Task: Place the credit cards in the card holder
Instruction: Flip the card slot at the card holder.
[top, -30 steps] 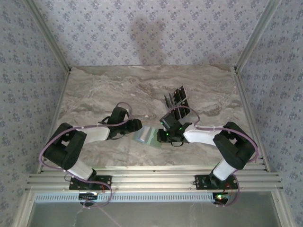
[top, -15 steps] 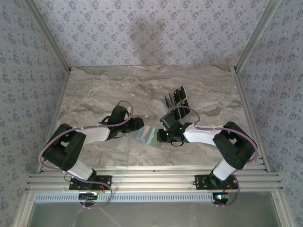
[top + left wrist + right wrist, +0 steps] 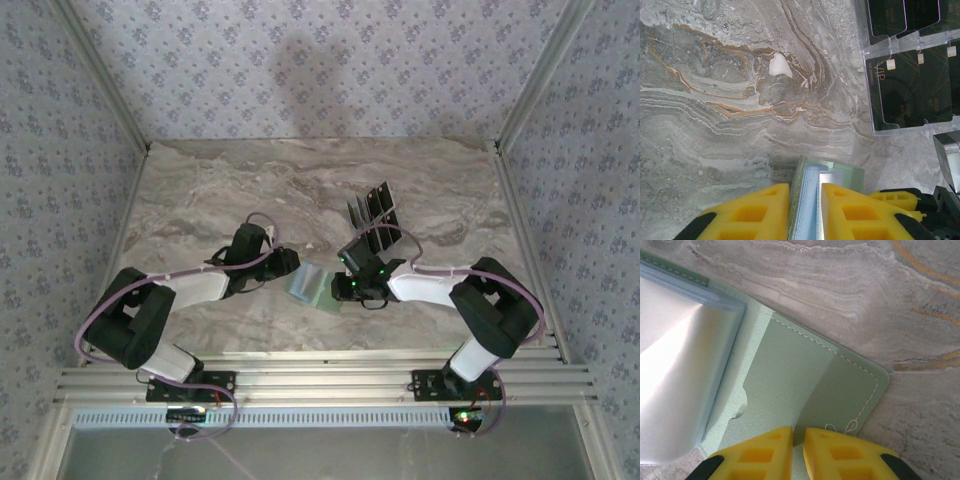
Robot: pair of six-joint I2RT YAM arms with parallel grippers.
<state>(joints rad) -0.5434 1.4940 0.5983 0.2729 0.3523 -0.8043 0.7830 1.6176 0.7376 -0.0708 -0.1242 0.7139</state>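
1. Card holder (image 3: 312, 285) sits on the bench (image 3: 200, 210) between my two grippers, gripped only by the right one
2. My left gripper (image 3: 805, 210) is still closing, empty, above its inner leaves, green and pale blue, which lie beyond the fingers
3. My right gripper (image 3: 797, 450) is almost fully closed, pinching the near edge of the flat green cover flap; glossy plastic sleeves (image 3: 680, 365) rise to the left of its fingers
4. To do this step well, I judge the two grippers should ease apart so a slot gapes, without creasing the soft cover
5. Credit cards (image 3: 910, 95) stand in a clear rack (image 3: 866, 60) ahead and right of my left gripper, apart from the holder; I judge none is loaded yet
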